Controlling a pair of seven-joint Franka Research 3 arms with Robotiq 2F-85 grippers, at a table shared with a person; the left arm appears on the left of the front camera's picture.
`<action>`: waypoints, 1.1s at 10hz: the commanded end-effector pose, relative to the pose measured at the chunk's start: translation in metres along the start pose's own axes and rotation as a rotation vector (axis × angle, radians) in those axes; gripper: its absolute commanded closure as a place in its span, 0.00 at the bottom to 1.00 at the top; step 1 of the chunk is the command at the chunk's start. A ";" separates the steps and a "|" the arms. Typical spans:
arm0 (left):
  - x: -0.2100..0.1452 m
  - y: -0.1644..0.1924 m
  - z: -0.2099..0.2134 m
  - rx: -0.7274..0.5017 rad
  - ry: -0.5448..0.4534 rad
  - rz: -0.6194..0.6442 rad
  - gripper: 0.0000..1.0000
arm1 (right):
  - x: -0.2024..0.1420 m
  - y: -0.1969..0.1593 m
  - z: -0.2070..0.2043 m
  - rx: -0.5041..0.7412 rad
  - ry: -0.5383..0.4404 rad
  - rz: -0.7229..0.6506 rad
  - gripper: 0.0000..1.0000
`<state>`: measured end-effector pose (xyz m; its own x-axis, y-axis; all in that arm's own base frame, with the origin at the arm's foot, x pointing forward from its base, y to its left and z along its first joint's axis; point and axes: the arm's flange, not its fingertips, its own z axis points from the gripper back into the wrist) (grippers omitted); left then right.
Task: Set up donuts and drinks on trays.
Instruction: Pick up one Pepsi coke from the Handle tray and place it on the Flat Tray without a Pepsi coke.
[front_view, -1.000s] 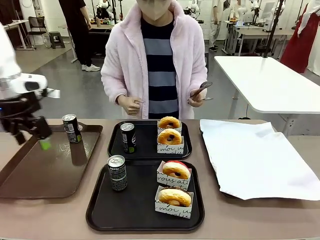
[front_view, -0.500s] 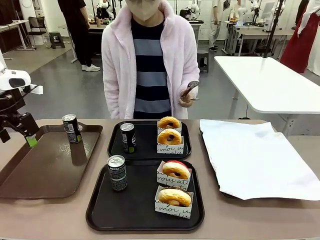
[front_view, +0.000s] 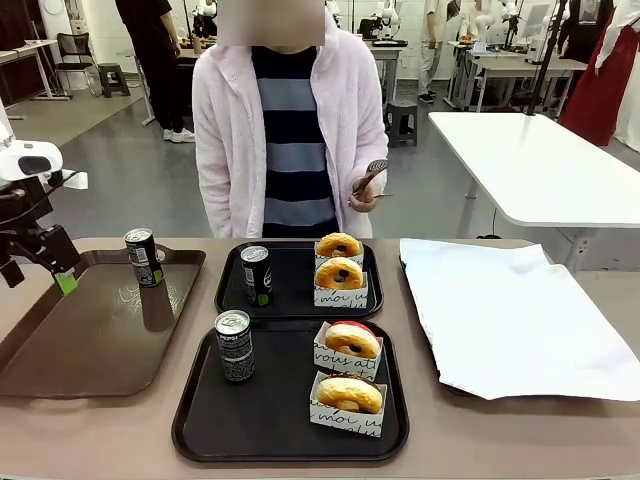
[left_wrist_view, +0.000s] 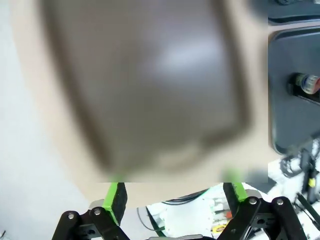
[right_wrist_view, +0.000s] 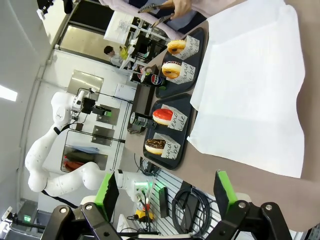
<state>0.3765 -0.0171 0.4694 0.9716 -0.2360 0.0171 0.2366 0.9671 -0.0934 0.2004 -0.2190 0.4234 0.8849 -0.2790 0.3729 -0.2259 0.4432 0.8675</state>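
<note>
Behind the table, a person in a pink jacket (front_view: 285, 140) stands at the far side and holds dark tongs (front_view: 368, 178) in one hand (front_view: 362, 196).

At the left edge of the front view, the left gripper (front_view: 40, 262) hangs above the far-left corner of the brown tray (front_view: 70, 350). Its fingers stand apart and hold nothing; the left wrist view shows the 2 green pads (left_wrist_view: 116, 197) wide apart. Just to the right of this gripper, 1 drink can (front_view: 143, 257) stands upright on the brown tray, apart from the fingers.

Further right of the gripper lie the 2 black trays. The far tray (front_view: 298, 304) carries 1 upright can (front_view: 256, 275) and 2 donuts (front_view: 339, 259) in white sleeves. The near tray (front_view: 260, 420) carries 1 can (front_view: 235, 345) and 2 donuts, 1 with red glaze (front_view: 351, 339) and 1 with dark chocolate glaze.

The right gripper (right_wrist_view: 165, 197) is seen in its own wrist view with the fingers well apart and nothing between them. Beyond it lies the white paper (right_wrist_view: 252, 90) of the lined tray, and past that the 2 black trays with their donuts.
</note>
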 end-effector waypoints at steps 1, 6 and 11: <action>0.004 0.049 0.011 -0.352 0.001 0.014 0.00 | 0.001 -0.001 0.000 0.018 -0.007 0.013 0.00; -0.015 0.165 -0.005 -0.901 -0.092 0.069 0.00 | 0.001 -0.001 0.000 0.018 -0.007 0.013 0.00; -0.060 0.243 -0.026 -0.971 -0.358 0.170 0.00 | 0.001 -0.001 0.000 0.018 -0.007 0.013 0.00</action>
<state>0.3754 0.2239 0.4236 0.9817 0.0688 0.1778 0.1247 0.4737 -0.8718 0.2004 -0.2188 0.4234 0.8853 -0.2785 0.3724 -0.2257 0.4429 0.8677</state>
